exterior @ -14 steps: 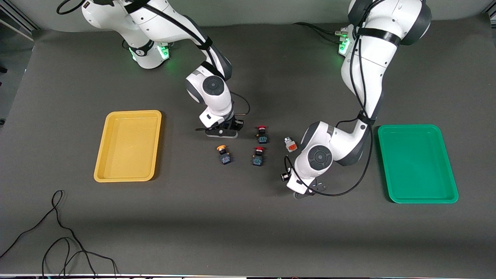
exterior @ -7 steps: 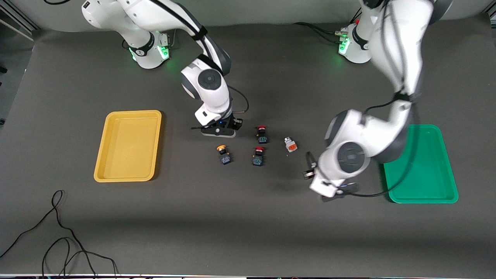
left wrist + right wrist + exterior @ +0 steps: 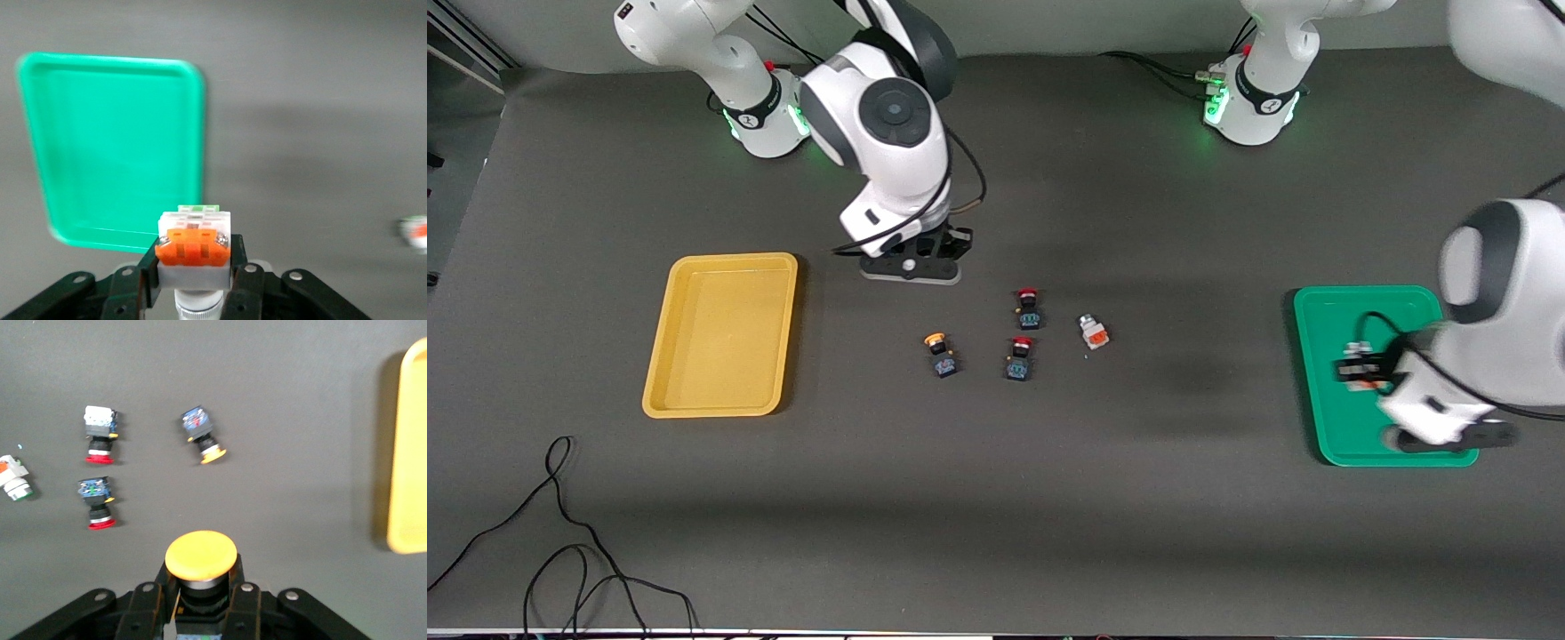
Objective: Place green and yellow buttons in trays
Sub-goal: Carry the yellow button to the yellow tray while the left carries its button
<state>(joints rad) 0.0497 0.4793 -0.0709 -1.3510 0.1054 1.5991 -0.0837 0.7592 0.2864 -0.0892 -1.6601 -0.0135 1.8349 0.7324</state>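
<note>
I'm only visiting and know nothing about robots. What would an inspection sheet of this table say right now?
Surface: dark grey table, flat.
Job's things: yellow tray and green tray hold nothing. One yellow-capped button and one white button lie mid-table.
Clutter: two red-capped buttons between those.
Grippers: left gripper holds a white button with orange face over the green tray; right gripper holds a yellow-capped button over the table.
Cables: loose black cable at the table's near edge.
Surroundings: green lights on both bases.
</note>
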